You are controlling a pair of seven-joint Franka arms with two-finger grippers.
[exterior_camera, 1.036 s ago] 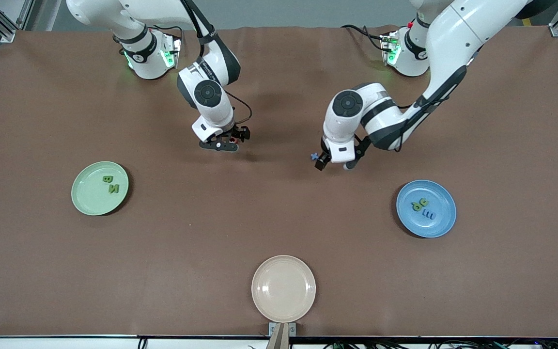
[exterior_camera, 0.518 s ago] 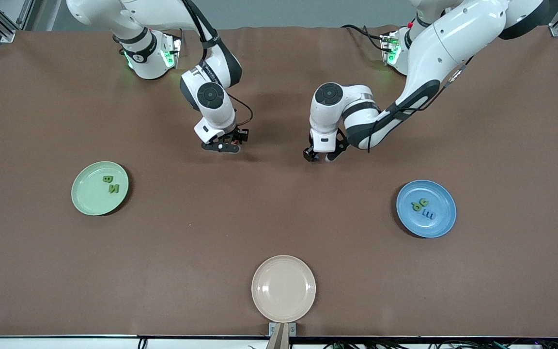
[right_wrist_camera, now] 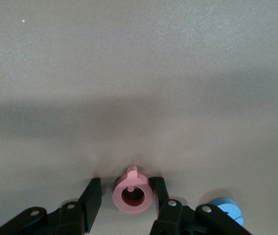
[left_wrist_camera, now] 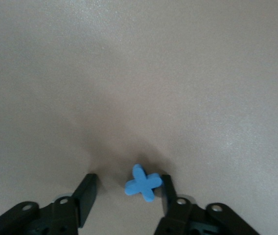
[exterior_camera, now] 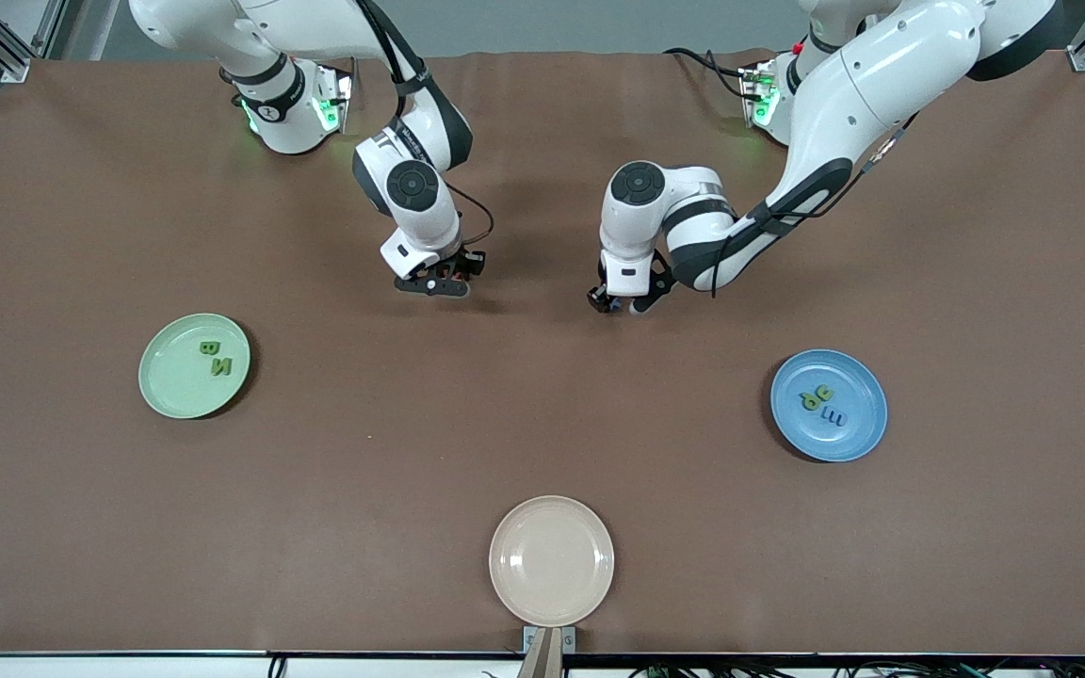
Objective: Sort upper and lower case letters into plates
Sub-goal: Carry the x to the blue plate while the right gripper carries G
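In the left wrist view a small blue cross-shaped letter (left_wrist_camera: 143, 183) lies on the table between the fingers of my left gripper (left_wrist_camera: 128, 179). One finger touches it and a gap shows at the other, so the gripper is open. In the right wrist view a pink ring-shaped letter (right_wrist_camera: 133, 209) lies likewise in my right gripper (right_wrist_camera: 126, 182), also open, touching one finger. Both grippers (exterior_camera: 613, 301) (exterior_camera: 439, 284) are low at mid-table and hide these letters in the front view. The mint green plate (exterior_camera: 166, 381) holds two green letters (exterior_camera: 216, 358). The blue plate (exterior_camera: 858, 424) holds green and blue letters (exterior_camera: 823, 403).
A cream plate (exterior_camera: 552, 560) with nothing on it sits near the front camera's table edge. Another blue piece (right_wrist_camera: 225, 208) lies close beside the right gripper's fingers. The mint plate is toward the right arm's end, the blue plate toward the left arm's end.
Both grippers have come down to the table and their jaws have narrowed round the letters. The left gripper shifted over the blue letter, which showed beside it before.
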